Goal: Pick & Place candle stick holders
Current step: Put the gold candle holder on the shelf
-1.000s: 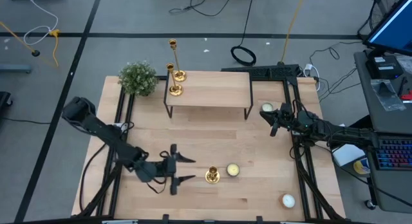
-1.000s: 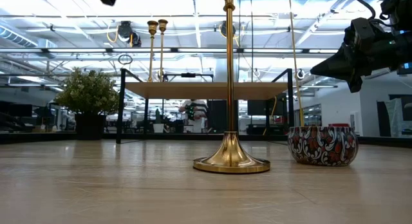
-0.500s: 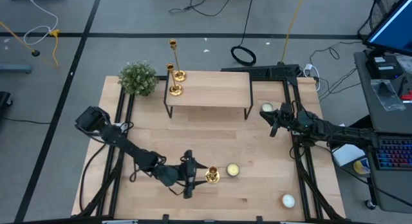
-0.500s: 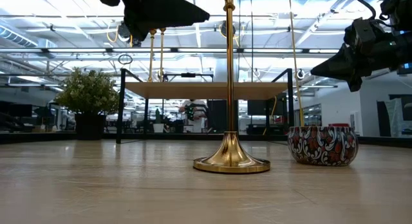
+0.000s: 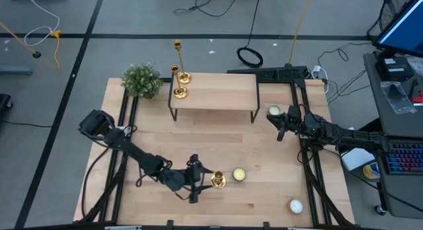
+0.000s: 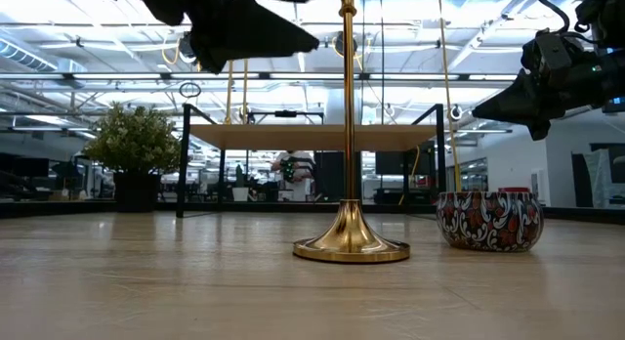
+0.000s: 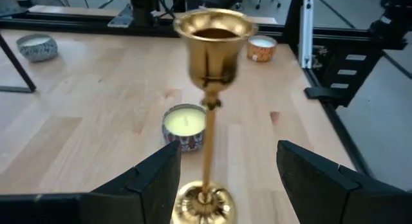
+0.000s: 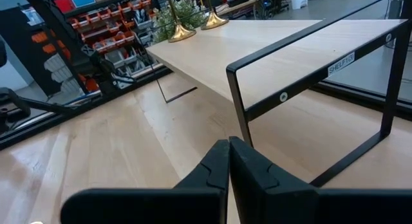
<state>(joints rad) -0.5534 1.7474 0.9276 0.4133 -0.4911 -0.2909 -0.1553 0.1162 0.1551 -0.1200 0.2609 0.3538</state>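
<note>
The left claw [image 5: 195, 179] is low over the near part of the desk [image 5: 218, 141], and its two fingers [image 7: 151, 179] stand wide apart, one on each side of a gold candle stick holder [image 5: 217, 180]. In the left wrist view the thin stem rises between the fingers without touching them, and the small top cup is just in front of the camera. This holder stands upright on its round base, near the front edge of the desk. Just to the right of it there is a small patterned candle tin [image 5: 238, 174].

The two other candle stick holders [image 5: 180, 84] stand upright on the far left corner of a low wooden shelf [image 5: 218, 91] with black legs, near a small green plant [image 5: 142, 80].

The right claw [image 5: 281, 127] hangs at the right side of the desk, near the shelf, with its fingers pressed together and holding nothing.
</note>
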